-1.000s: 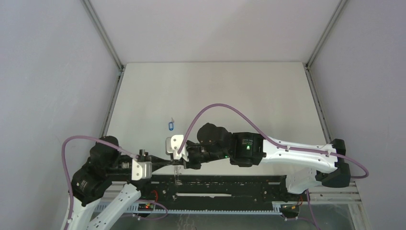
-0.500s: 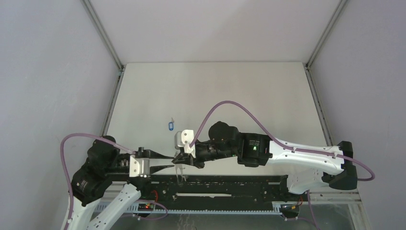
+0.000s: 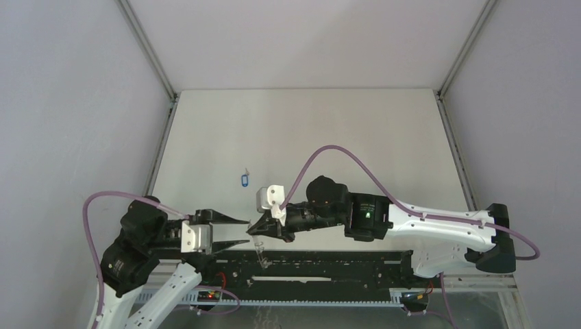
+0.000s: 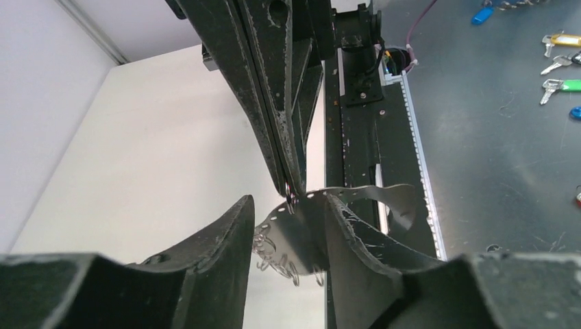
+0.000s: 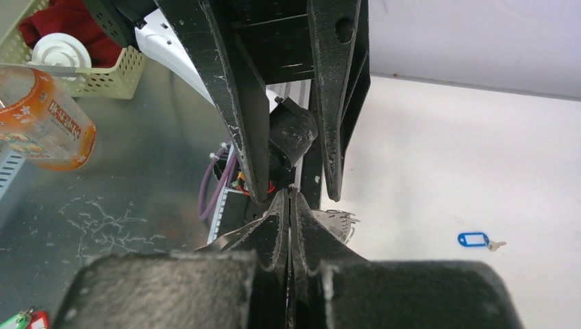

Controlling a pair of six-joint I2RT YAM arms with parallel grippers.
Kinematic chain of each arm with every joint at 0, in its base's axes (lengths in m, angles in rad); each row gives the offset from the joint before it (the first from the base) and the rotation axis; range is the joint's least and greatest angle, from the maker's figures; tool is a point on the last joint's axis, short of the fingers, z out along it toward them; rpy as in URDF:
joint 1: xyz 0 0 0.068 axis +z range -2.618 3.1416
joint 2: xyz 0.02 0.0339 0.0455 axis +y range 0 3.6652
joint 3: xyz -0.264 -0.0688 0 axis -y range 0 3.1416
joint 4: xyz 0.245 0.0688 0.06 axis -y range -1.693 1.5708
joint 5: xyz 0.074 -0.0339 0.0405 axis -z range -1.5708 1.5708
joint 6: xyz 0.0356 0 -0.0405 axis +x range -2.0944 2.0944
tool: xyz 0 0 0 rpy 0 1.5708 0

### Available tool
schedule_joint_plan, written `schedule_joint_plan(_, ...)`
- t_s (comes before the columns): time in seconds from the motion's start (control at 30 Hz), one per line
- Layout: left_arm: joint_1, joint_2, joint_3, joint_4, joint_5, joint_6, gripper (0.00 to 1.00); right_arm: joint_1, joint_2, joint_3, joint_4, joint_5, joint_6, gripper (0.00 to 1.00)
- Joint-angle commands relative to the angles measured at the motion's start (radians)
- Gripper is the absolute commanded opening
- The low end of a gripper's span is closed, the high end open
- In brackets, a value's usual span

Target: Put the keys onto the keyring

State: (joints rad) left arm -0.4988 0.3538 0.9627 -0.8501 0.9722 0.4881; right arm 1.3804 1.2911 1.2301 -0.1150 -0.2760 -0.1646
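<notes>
1. Right gripper (image 5: pixel 290 197): the jaws are pressed fully together and clenched on the upper edge of the keyring (image 4: pixel 298 229). The left wrist view confirms the pinch.
2. Left gripper (image 3: pixel 240 232): the jaws are partly open and released, holding nothing. Its fingers (image 4: pixel 226 233) stand on either side of the keyring and of the right gripper's tips. Whether they touch the keyring cannot be told.
3. Keyring: it is held off the table (image 3: pixel 308 130) at the near edge and hangs below the right gripper's tips, over the black rail (image 3: pixel 329 264). A row of small rings (image 4: pixel 274 250) runs along its lower edge.
4. Blue-headed key (image 3: pixel 242 179): it lies flat on the table, beyond both grippers and slightly to their left, well apart from the keyring.
5. Off the table: an orange bottle (image 5: pixel 41 123) and a pale yellow basket (image 5: pixel 103 75) stand on a grey metal surface. Several tagged keys (image 4: pixel 558 86) lie on the grey metal surface seen in the left wrist view.
</notes>
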Motion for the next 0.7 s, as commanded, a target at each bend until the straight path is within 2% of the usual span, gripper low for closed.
schedule_joint_plan(0.0,0.005,-0.014,-0.008,-0.001,-0.027,-0.021,0.5,-0.003,-0.058,-0.012,0.105,0.0,0.029,0.0)
schedule_joint_plan(0.13,0.005,-0.018,-0.007,0.017,-0.071,-0.049,0.51,-0.003,-0.077,-0.047,0.164,0.006,0.045,0.0)
schedule_joint_plan(0.27,0.003,-0.034,-0.045,0.093,-0.039,-0.142,0.47,-0.003,-0.075,-0.052,0.18,0.001,0.052,0.0)
schedule_joint_plan(0.37,0.004,-0.034,-0.059,0.133,-0.007,-0.188,0.43,-0.003,-0.072,-0.05,0.184,0.0,0.054,0.0)
schedule_joint_plan(0.67,0.003,-0.023,-0.056,0.13,0.015,-0.183,0.25,-0.001,-0.063,-0.051,0.187,-0.006,0.053,0.0)
